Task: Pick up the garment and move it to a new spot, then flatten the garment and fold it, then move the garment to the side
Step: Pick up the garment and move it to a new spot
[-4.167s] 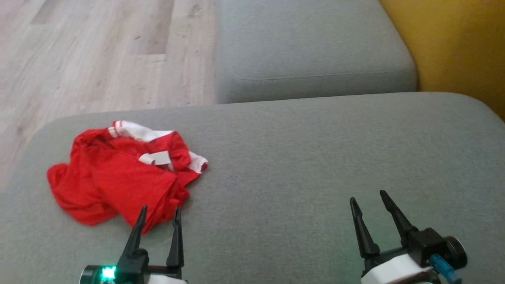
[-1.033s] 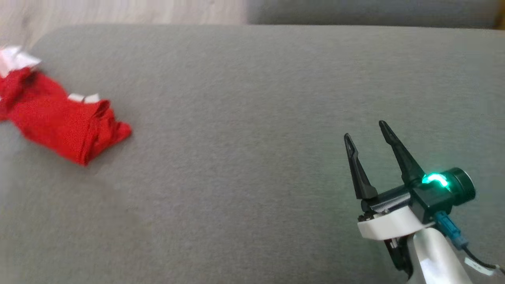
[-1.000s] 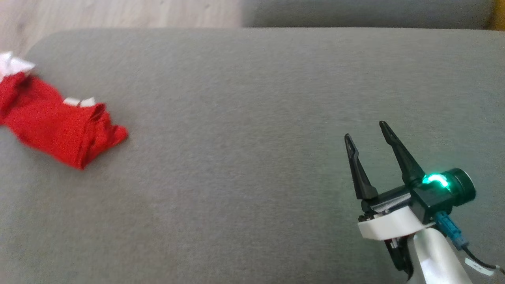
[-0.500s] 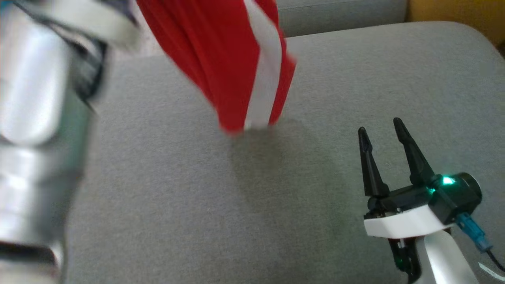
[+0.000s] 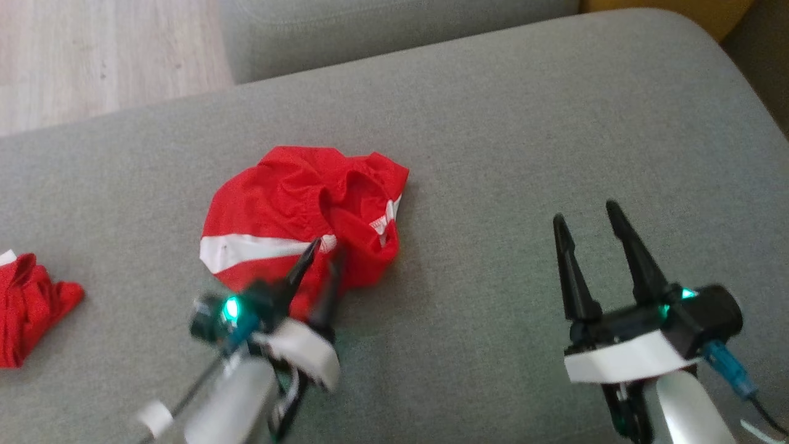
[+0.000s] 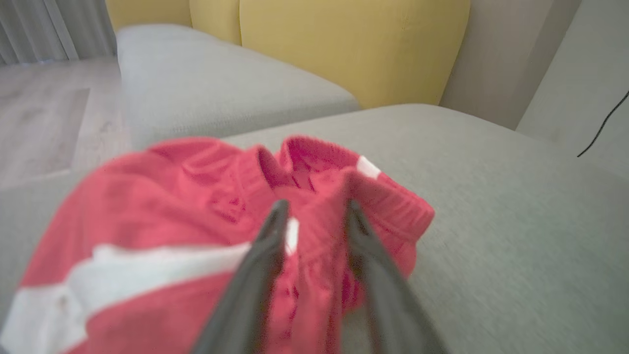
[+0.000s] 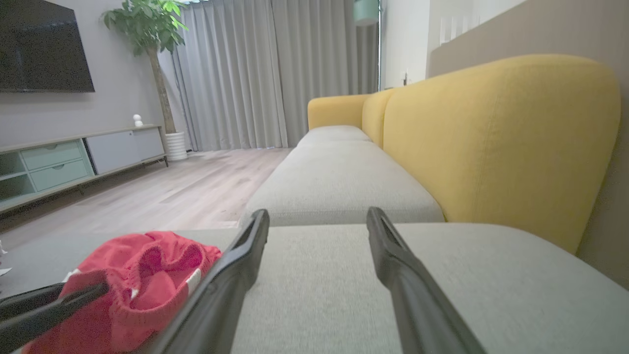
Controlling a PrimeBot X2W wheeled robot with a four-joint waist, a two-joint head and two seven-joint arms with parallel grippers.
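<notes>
Lying bunched on woven cushion [image 5: 524, 154]: red mesh garment [image 5: 296, 197]. Left gripper [image 5: 327, 248] barely parted, right gripper [image 5: 584, 211] splayed. Head view: second red cloth [image 5: 31, 308].

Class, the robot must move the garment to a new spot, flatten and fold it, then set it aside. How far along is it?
Done: the striped red garment, hanging in the air a moment ago, lies on the grey cushion. In hand: the left gripper sits over it, jaws slightly apart; the right gripper waits open. Left: it is crumpled, so flattening, folding and moving aside remain.
</notes>
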